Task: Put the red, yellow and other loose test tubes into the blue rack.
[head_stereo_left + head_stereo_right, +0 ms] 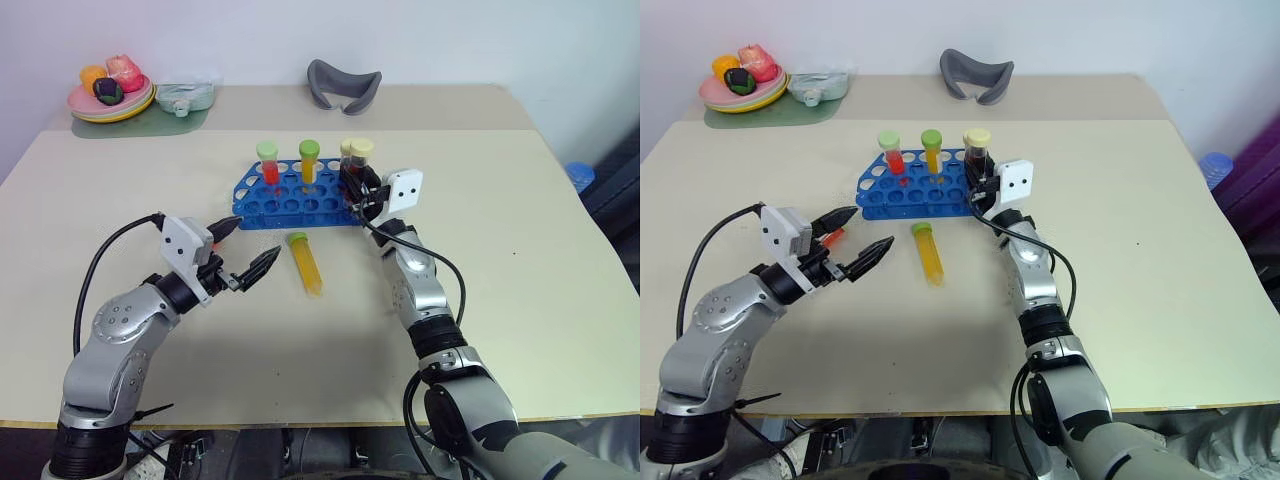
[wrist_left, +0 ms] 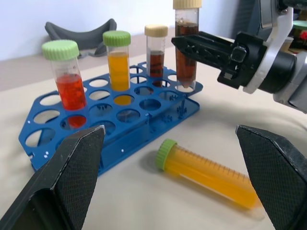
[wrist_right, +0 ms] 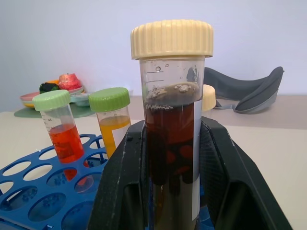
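Note:
The blue rack point(image 1: 262, 208) stands mid-table with a red tube point(image 1: 269, 165), a yellow tube point(image 1: 309, 160) and a brown tube point(image 2: 156, 48) upright in it. My right gripper point(image 1: 354, 186) is shut on a second brown tube point(image 3: 172, 134) with a cream cap. It holds that tube upright at the rack's right end, the tip down at a corner hole. A loose yellow tube point(image 1: 305, 262) with a green cap lies on the table in front of the rack. My left gripper point(image 1: 256, 239) hovers open just left of that tube, with nothing between its fingers point(image 2: 62, 182).
At the back left a plate point(image 1: 85, 104) of toy fruit sits on a green mat beside a pale dish point(image 1: 185, 97). A grey curved cushion point(image 1: 343, 85) lies at the back centre. The table's right half is bare.

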You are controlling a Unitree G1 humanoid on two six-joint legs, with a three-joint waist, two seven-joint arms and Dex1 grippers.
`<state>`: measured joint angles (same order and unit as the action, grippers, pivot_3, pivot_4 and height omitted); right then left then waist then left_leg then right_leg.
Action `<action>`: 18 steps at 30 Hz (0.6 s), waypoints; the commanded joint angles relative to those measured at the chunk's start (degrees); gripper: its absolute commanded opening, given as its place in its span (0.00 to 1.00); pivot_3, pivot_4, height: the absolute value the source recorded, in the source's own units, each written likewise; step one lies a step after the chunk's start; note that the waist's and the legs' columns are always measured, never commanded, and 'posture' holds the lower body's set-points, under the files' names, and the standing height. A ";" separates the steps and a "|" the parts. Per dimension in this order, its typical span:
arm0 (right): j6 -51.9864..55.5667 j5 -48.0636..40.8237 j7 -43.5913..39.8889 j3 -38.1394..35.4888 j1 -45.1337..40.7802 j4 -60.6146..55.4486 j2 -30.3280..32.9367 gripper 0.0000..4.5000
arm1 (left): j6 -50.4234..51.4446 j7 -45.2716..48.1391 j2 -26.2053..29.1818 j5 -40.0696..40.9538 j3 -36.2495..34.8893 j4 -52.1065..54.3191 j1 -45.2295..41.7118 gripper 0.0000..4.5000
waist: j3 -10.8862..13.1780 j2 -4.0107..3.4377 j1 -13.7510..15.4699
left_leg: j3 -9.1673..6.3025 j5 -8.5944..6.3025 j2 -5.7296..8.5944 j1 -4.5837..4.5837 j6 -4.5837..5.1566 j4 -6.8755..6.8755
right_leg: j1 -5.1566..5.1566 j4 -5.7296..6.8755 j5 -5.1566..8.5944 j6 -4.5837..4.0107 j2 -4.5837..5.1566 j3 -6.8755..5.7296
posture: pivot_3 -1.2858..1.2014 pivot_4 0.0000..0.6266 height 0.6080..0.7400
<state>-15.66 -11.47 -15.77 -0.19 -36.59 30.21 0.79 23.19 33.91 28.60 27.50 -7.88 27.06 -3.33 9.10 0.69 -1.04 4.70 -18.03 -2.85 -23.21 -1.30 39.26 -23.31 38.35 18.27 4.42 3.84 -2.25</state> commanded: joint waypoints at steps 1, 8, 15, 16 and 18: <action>-1.17 0.23 0.02 -1.24 -0.67 0.83 -0.14 0.19 | -0.92 0.36 0.36 0.08 -0.07 1.72 -0.09 1.00 | 0.00 0.00 0.05 | 0.00 0.00 0.00 0.02 0.00 0.00 | 0.02 0.00 0.00 0.00 0.00 0.00 | 0.52 0.24 0.96; -3.31 0.65 -0.16 -1.49 -2.26 3.97 -0.73 0.19 | -0.62 0.50 0.29 0.36 0.02 2.37 0.48 1.00 | 0.00 0.00 -0.02 | 0.00 0.00 0.00 0.05 0.00 0.00 | 0.05 0.01 0.00 0.00 -0.01 0.00 | 0.52 0.24 0.96; -5.88 1.06 -1.05 -1.86 -3.57 7.25 -1.00 0.19 | -0.41 0.34 0.28 0.43 -0.01 2.77 0.88 1.00 | 0.00 0.00 -0.12 | 0.00 0.00 -0.01 0.06 -0.01 0.00 | 0.05 0.01 0.00 0.00 -0.02 0.01 | 0.52 0.24 0.96; -5.98 0.98 -1.21 -1.92 -3.57 7.31 -1.02 0.29 | -0.41 0.31 0.27 0.41 0.00 2.82 0.96 1.00 | 0.00 0.00 -0.12 | 0.00 0.00 -0.01 0.06 -0.01 0.00 | 0.05 0.01 0.00 0.00 -0.02 0.01 | 0.52 0.24 0.96; -5.80 0.42 -1.88 -1.94 -3.14 6.02 -1.21 0.52 | -0.38 0.29 0.31 0.53 -0.19 3.12 1.34 1.00 | 0.00 0.00 -0.12 | 0.00 0.00 -0.01 0.06 -0.01 0.00 | 0.06 0.02 0.00 0.00 -0.02 0.01 | 0.52 0.24 0.96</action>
<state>-20.15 -10.33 -17.05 -1.53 -38.78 38.28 0.03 23.23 34.33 28.60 27.53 -7.62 27.45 -2.34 9.10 0.69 -1.17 4.70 -18.03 -2.86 -23.15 -1.31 39.26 -23.26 38.37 18.27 4.41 3.82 -2.23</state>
